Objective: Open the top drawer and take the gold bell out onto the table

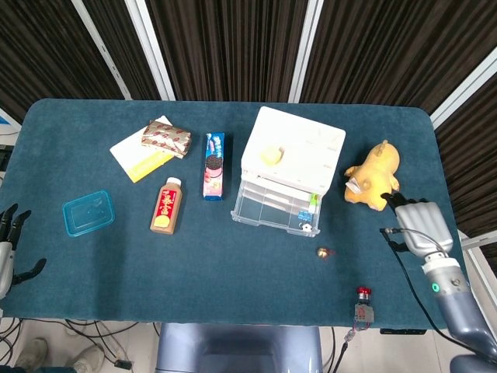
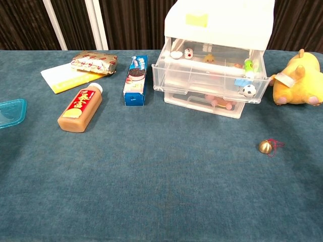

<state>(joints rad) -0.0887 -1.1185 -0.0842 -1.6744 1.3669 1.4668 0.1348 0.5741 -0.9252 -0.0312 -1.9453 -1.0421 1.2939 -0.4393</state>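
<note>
The gold bell [image 1: 322,252] [image 2: 265,146] with its red cord lies on the blue table cloth, in front of the drawer unit's right corner. The white drawer unit [image 1: 291,155] [image 2: 217,30] has its clear top drawer [image 1: 273,211] [image 2: 209,76] pulled out, with several small toys inside. My right hand [image 1: 418,219] hovers at the table's right side, well right of the bell, fingers spread and holding nothing; the chest view does not show it. My left hand [image 1: 9,242] sits at the far left edge, fingers apart and empty.
A yellow plush toy [image 1: 374,176] [image 2: 299,79] lies right of the drawers, close to my right hand. Left of the drawers are a cookie box [image 1: 213,165], a brown bottle [image 1: 166,205], a snack packet [image 1: 166,138] on a yellow booklet, and a teal lid [image 1: 88,212]. A red-topped device [image 1: 363,305] sits at the front edge.
</note>
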